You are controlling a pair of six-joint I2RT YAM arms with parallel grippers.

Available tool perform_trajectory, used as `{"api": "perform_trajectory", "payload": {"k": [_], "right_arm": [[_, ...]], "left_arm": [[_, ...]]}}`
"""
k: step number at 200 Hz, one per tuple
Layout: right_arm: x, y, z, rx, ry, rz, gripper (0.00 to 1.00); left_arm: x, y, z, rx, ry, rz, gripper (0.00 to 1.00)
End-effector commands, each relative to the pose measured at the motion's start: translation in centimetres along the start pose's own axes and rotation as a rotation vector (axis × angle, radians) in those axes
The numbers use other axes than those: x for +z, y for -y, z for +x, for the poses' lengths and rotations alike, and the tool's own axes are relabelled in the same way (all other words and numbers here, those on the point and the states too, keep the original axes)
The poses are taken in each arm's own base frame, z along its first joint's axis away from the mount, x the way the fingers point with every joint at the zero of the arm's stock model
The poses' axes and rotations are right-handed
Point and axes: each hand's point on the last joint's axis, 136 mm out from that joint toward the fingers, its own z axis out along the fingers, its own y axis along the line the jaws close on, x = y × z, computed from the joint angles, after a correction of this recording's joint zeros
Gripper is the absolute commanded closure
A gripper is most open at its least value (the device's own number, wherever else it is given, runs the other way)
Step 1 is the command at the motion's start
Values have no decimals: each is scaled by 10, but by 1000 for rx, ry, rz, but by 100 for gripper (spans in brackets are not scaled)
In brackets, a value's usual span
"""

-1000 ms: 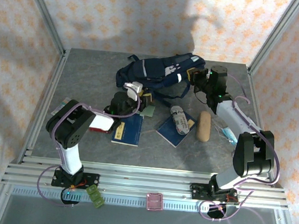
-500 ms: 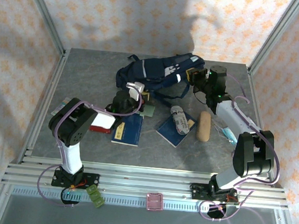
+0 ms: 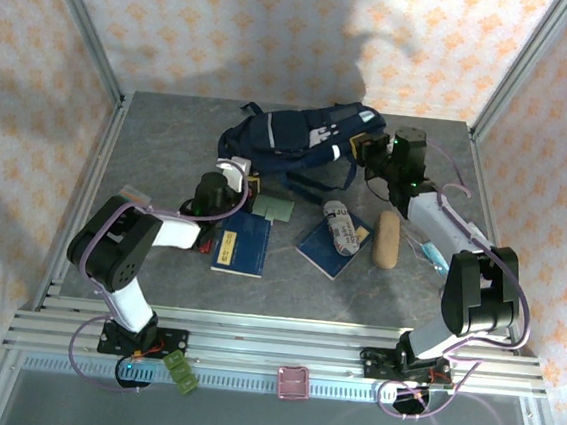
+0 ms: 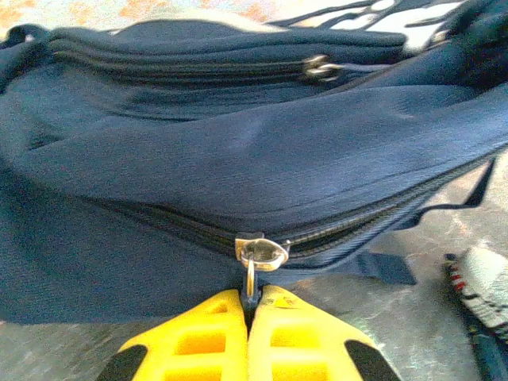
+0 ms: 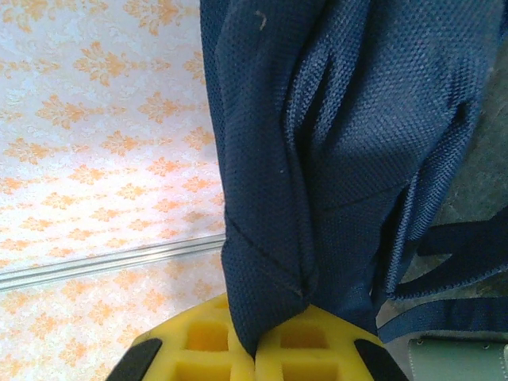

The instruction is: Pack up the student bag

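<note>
The student bag [image 3: 296, 138] lies on its side at the far middle of the table [image 3: 170, 141]. Its long axis runs left to right, with the right end slightly farther back. At the bag's near left edge the left gripper [image 4: 248, 300] is pinched tight on the metal zip pull [image 4: 252, 279]. The slider [image 4: 262, 251] sits on a zip track that runs along the bag's length, so I judge the pull must go sideways along that track, not back toward the arm. At the bag's right end the right gripper [image 5: 252, 343] is clamped on a fold of navy fabric, well placed to brace it. On the bag's near side lie a green card [image 3: 273, 207], a blue book [image 3: 242, 242], a second blue book [image 3: 329, 245], a printed roll [image 3: 340, 226] and a tan pouch [image 3: 388, 239], all apart from the track.
</note>
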Motion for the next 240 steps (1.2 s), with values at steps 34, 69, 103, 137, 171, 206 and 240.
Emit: {"api": "perform_trajectory", "payload": {"k": [34, 69, 103, 137, 171, 206, 240], "right_arm": [[5, 26, -32, -59, 69, 28, 100], [26, 72, -43, -33, 55, 100, 100], [61, 95, -65, -36, 47, 146, 100], [97, 107, -80, -54, 8, 237, 83], [77, 107, -75, -75, 19, 262, 49], [48, 97, -54, -108, -4, 261, 40], [17, 83, -29, -139, -8, 247, 36]], "left_arm": [[-21, -32, -9, -3, -42, -132, 100], [-36, -7, -9, 29, -68, -78, 100], [-40, 28, -1, 88, -109, -33, 100], [-30, 44, -9, 79, -98, -8, 100], [-24, 32, -10, 54, -115, -73, 95], [-20, 20, -13, -65, -110, -64, 59], [-22, 13, -20, -137, -68, -41, 51]]}}
